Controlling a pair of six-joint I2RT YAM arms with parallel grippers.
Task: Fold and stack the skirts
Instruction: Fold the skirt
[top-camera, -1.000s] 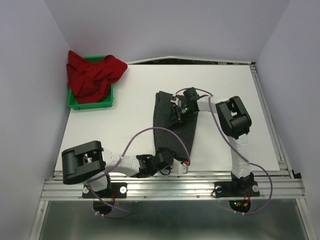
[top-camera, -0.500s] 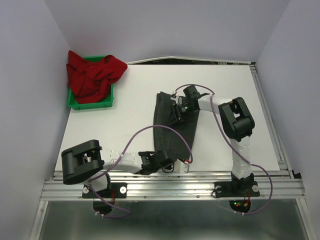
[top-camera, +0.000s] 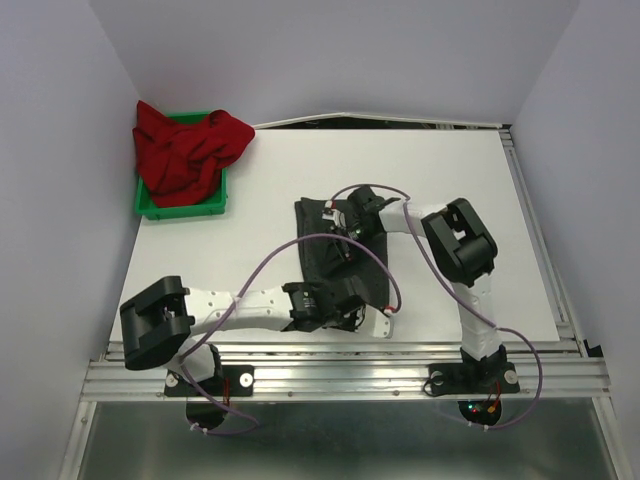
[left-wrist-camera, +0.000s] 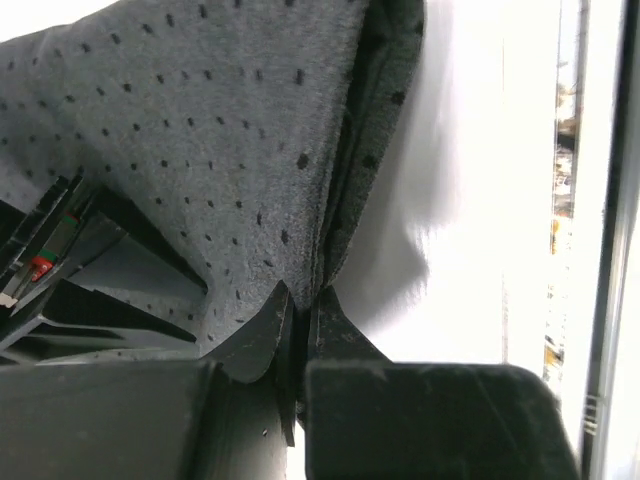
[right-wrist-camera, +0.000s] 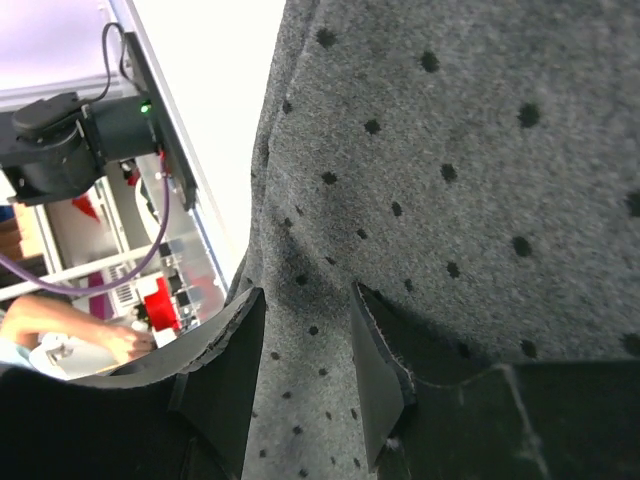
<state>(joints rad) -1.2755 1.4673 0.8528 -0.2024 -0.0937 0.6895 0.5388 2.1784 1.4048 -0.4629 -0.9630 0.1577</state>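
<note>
**Dotted skirt mid-fold, only the near edge in hand**

- The dotted skirt (top-camera: 335, 275) lies in the middle of the counter (top-camera: 450, 170), partly doubled and bunched, not yet a tidy rectangle.
- The red skirt (top-camera: 185, 150) is heaped in and over the green bin (top-camera: 185, 208) at the far left, well apart from the work and untouched.
- The left gripper (left-wrist-camera: 300, 305) is pressed together on the near edge. Its wrist view shows two layers of cloth caught at the very tips.
- The right gripper (right-wrist-camera: 305, 370) is over the middle of the skirt, toward its left side. Its fingers stand spread on the cloth beneath them, so I read it as resting there rather than pinching.

How to do the step well, as a judgement:
- Carry the pinched edge evenly and at a steady pace, so the fold line comes out straight and not skewed.
- Lift the cloth only just clear of the layer beneath. Dragging it would likely wrinkle or shift that layer.
- The left grip is shallow, right at the fingertips, so a quick pull could slip it. Move gently.
- Watch the purple cable looping over the skirt in the top view, since it may snag the cloth.
- Lay edge onto edge and press before releasing.
- Leave room on the counter for the red skirt to be folded next and stacked on top.
</note>
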